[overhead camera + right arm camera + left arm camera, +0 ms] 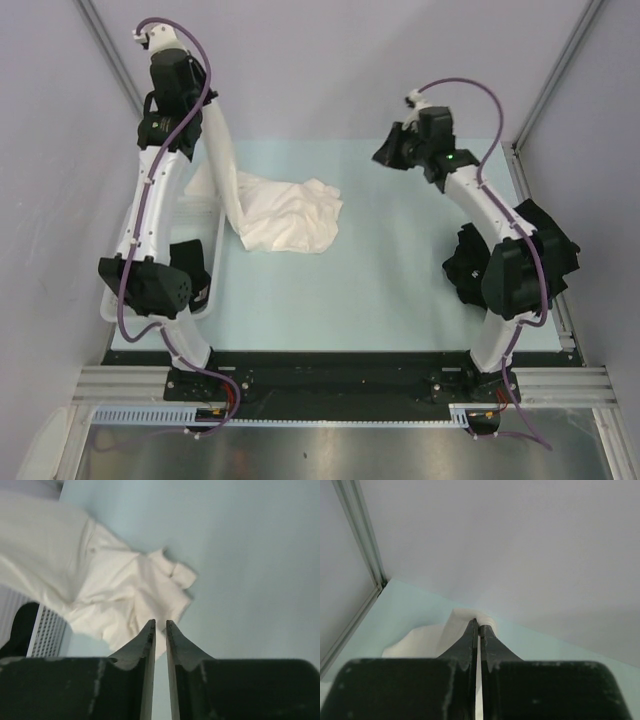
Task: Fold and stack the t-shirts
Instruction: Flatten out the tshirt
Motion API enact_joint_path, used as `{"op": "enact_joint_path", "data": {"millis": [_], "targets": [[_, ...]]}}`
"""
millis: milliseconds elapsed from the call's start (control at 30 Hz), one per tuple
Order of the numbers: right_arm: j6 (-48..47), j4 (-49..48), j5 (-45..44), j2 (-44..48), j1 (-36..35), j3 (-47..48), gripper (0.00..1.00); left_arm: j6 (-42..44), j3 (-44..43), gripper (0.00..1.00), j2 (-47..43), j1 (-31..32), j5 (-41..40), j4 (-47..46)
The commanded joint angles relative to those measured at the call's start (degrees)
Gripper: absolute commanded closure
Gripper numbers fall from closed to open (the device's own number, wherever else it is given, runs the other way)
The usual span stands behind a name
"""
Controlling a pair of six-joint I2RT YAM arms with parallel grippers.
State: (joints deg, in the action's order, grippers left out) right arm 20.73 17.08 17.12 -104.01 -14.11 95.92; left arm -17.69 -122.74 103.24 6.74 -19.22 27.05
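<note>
A cream-white t-shirt [290,220] lies crumpled on the pale green table, and one part of it is drawn up in a taut band toward the back left. My left gripper [203,108] is raised high there, shut on that cloth. In the left wrist view the white fabric [462,616] wraps over the closed fingertips [479,623]. My right gripper [383,157] hovers over the table to the right of the shirt. Its jaws [160,623] stand slightly apart with nothing between them, and the shirt [100,580] lies just beyond. A dark heap, seemingly black t-shirts [463,265], sits by the right arm.
A white mesh basket [218,250] stands at the left table edge under the left arm; its wall [50,625] also shows in the right wrist view. Grey enclosure walls and metal frame posts [110,60] close in the back and sides.
</note>
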Motion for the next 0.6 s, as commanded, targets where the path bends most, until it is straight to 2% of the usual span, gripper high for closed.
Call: {"op": "enact_joint_path", "data": {"millis": [0, 67, 233, 567], "targets": [[-2.3, -1.8, -0.3, 6.0, -7.5, -2.9, 0.8, 0.9, 5.9, 1.0, -7.1, 0.5, 0.8, -2.3], [-2.7, 0.4, -0.2, 5.7, -10.0, -3.5, 0.76, 1.4, 8.9, 1.0, -8.4, 0.6, 0.9, -2.5], [-4.5, 1.7, -2.0, 5.4, -18.7, -6.5, 0.74, 2.7, 12.9, 1.0, -11.7, 0.6, 0.6, -3.4], [-8.1, -2.5, -5.5, 0.7, -31.9, -11.4, 0.71, 3.9, 16.3, 1.0, -14.9, 0.6, 0.4, -3.8]]}}
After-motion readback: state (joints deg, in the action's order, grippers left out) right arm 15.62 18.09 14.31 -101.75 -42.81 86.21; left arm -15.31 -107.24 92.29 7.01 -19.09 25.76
